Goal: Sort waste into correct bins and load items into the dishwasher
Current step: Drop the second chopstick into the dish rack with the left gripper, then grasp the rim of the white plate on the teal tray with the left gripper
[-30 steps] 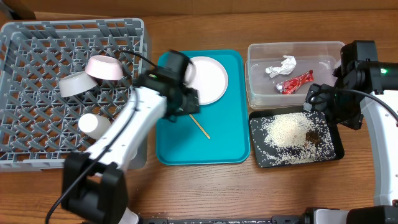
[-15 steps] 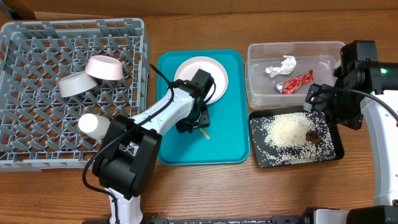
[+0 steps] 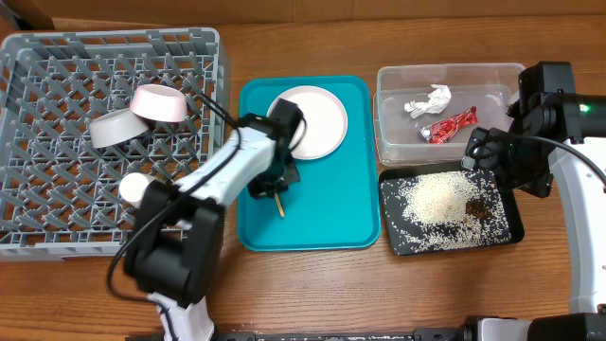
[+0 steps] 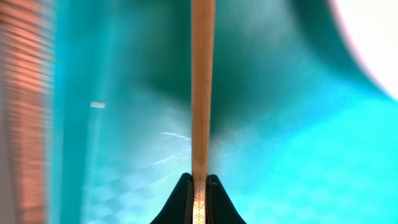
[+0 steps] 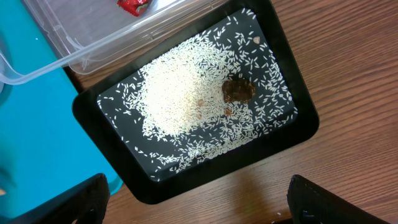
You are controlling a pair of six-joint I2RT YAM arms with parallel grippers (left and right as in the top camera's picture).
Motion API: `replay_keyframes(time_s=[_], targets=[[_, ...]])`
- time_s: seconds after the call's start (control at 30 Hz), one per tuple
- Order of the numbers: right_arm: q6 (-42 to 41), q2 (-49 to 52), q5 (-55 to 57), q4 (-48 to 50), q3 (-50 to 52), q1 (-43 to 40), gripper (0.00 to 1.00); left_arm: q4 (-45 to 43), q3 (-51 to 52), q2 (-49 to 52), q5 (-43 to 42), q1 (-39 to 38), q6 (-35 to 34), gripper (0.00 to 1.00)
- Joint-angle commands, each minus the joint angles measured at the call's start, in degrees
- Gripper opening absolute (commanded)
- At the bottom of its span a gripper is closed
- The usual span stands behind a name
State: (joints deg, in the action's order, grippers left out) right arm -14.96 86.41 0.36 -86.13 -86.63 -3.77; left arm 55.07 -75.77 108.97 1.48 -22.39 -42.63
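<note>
Wooden and thin, the chopstick [image 4: 201,93] should be light and stiff, and smooth enough to swivel or slide in a narrow pinch. The left gripper [image 4: 199,185] has its jaws closed on it near one end. The long free part runs out ahead over the teal tray [image 3: 350,218], just beside the white plate [image 3: 322,123]. A hold nearer the middle would probably balance better. Whether the far tip touches the tray I cannot tell. To the left, the grey rack [image 3: 57,218] has an open lattice base, which a stick this slim could slip through unless laid across the bars. The right gripper [image 5: 205,202] hangs wide open and empty above the black tray [image 5: 99,109] of rice [image 5: 180,93].
</note>
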Motion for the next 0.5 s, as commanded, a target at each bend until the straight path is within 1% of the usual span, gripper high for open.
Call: replay_keyframes(time_s=[0.0, 0.23, 0.33, 0.47], targets=[[0.0, -0.4, 0.0, 0.2, -1.2, -0.2, 0.93, 0.5, -2.3, -9.2, 2.1, 2.4, 5.5, 0.04], [-0.1, -0.4, 0.0, 0.2, -1.2, -0.2, 0.93, 1.8, -5.5, -17.9, 2.1, 9.6, 21.5, 0.04], [-0.1, -0.4, 0.0, 0.2, -1.2, -0.2, 0.93, 2.7, -5.5, -18.1, 2.1, 13.4, 29.4, 0.04], [0.0, -0.4, 0.0, 0.0, -1.2, -0.2, 0.93, 3.5, -5.3, -16.3, 2.1, 18.3, 34.7, 0.04]])
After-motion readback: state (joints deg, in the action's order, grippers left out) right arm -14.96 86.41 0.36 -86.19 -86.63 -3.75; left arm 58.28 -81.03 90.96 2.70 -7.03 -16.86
